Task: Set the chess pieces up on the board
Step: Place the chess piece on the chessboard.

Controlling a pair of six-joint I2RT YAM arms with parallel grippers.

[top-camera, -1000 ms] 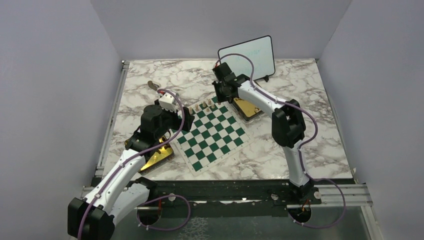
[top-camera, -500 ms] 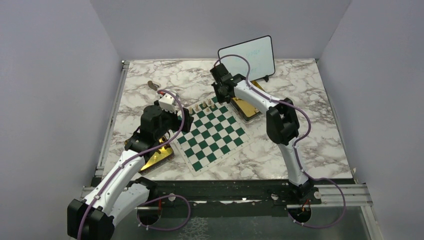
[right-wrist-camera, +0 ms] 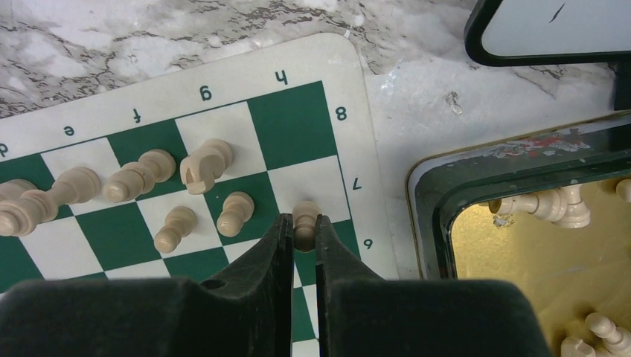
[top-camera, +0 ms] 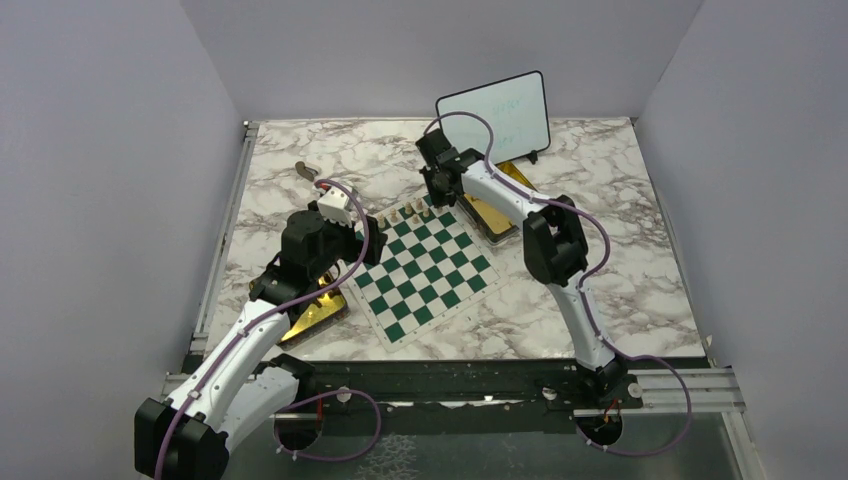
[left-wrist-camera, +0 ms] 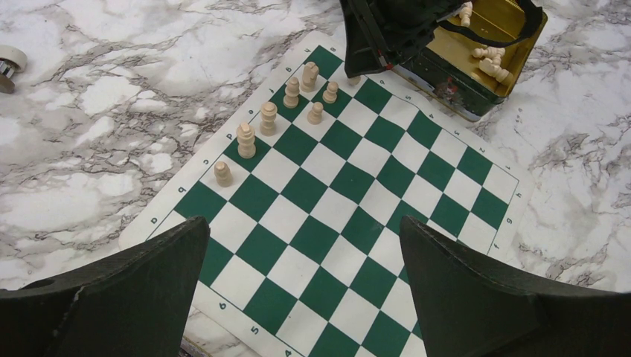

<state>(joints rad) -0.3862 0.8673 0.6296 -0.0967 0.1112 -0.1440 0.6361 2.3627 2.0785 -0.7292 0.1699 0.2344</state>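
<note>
Clamping a pale pawn (right-wrist-camera: 304, 210) in right gripper (right-wrist-camera: 301, 223) at board's (right-wrist-camera: 294, 123) far corner, extending the pawn row (right-wrist-camera: 236, 212); left gripper (left-wrist-camera: 299, 230) gaping, idle.

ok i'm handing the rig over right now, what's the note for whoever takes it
Left gripper: open, empty, at the left edge of the board.
Right gripper: shut on a pale pawn over h7.
Done: pale pieces along the far row, two pawns in front.
Left: set this pawn, then fetch more from the gold tin beside the board.
</note>
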